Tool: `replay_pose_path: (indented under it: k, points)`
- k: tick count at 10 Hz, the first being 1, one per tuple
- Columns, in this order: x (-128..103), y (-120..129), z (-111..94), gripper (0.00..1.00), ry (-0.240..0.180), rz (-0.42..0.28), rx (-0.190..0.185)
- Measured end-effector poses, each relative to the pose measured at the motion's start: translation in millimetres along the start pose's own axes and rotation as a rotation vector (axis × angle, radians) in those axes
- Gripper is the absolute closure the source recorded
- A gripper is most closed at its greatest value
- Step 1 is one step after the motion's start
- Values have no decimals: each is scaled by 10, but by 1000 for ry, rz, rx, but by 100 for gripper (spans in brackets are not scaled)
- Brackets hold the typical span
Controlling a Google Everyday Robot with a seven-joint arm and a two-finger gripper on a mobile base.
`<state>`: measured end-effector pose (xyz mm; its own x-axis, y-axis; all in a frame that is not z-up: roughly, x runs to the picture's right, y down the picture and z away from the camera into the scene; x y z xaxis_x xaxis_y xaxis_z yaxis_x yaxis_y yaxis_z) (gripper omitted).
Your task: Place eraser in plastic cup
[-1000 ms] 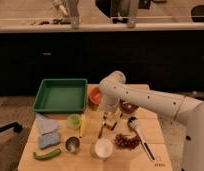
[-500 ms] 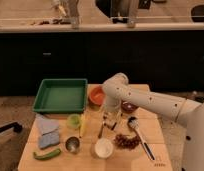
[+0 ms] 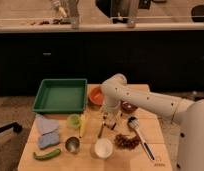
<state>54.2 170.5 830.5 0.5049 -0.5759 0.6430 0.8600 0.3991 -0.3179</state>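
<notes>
"Dark cabinets fill the background. What's on the wooden table (image 3: 122,160) from your end?"

"I see the gripper (image 3: 109,120) hanging low over the table's middle, its fingers spread apart and closed on nothing I can make out."

"And the eraser?"

"I read a small pale block as the eraser (image 3: 114,124), right at the fingertips, a touch toward four o'clock. Whether it touches them I cannot tell."

"The plastic cup?"

"The plastic cup (image 3: 73,120) stands upright at nine o'clock from the gripper, near but apart, with a yellow piece (image 3: 83,125) between them. At seven o'clock I have the white cup (image 3: 103,148), with a steel cup (image 3: 72,144) at its nine."
</notes>
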Motion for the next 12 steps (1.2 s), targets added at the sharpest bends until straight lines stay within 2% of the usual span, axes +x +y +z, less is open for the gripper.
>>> replay_pose_path:
  k: [12]
  points:
    - [144,62,227,20,-62,-6,-12]
